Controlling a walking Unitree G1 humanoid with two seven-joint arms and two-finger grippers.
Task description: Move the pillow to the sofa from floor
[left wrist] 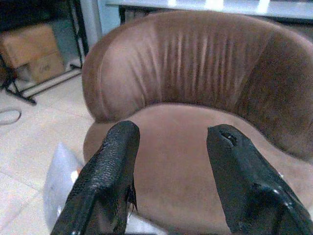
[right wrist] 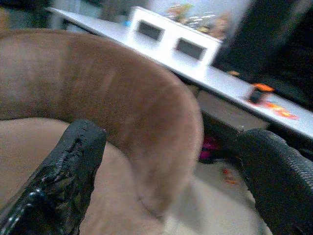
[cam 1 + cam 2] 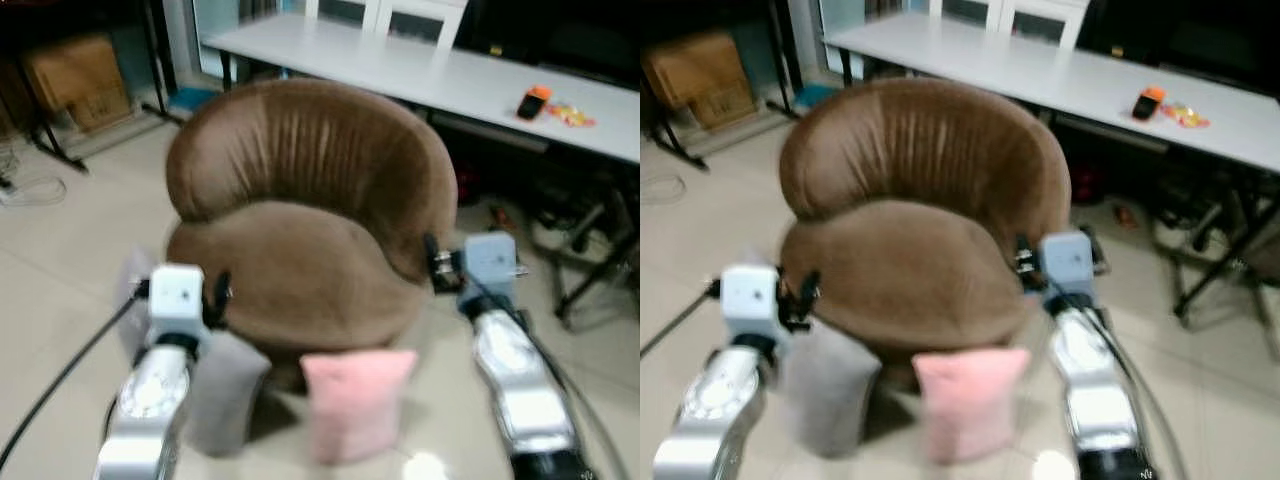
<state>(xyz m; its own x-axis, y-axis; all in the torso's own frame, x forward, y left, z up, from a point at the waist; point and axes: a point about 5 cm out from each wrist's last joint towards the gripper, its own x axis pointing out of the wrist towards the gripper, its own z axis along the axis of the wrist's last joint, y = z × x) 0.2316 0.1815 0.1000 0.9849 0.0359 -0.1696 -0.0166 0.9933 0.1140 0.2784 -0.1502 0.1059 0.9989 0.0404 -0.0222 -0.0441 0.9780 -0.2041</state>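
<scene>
On the tiled floor against the front of the round brown velvet sofa chair (image 3: 310,230) leans the soft pink square pillow (image 3: 357,403), a grey cushion (image 3: 222,392) just beside it. Both the left gripper (image 1: 171,181) and right gripper (image 2: 166,176) hover spread and empty above. Reaching down, either might seize the grey cushion by mistake.

Silver arms, textured black claws
</scene>
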